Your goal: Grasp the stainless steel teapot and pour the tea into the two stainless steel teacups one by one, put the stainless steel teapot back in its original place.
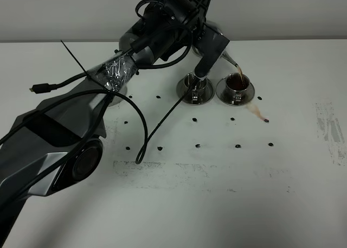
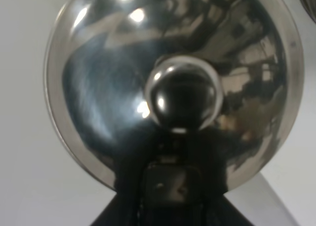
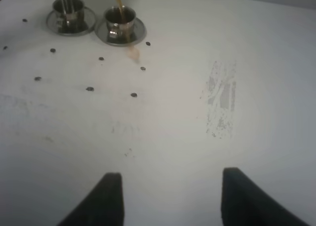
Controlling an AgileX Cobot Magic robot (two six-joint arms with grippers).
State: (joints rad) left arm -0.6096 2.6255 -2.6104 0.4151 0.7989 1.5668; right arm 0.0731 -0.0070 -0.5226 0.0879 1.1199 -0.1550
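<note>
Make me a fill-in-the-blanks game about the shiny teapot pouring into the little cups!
1. The dark reddish-brown tea pours from the shiny steel teapot into the small steel teacup on the ____ in the high view.
2. That cup and the other small steel teacup each stand on a round steel ____.
3. A brownish tea splash stains the white ____ beside the filling cup.
4. The right gripper is ____ and holds nothing.
Missing words: right; saucer; table; open.
</note>
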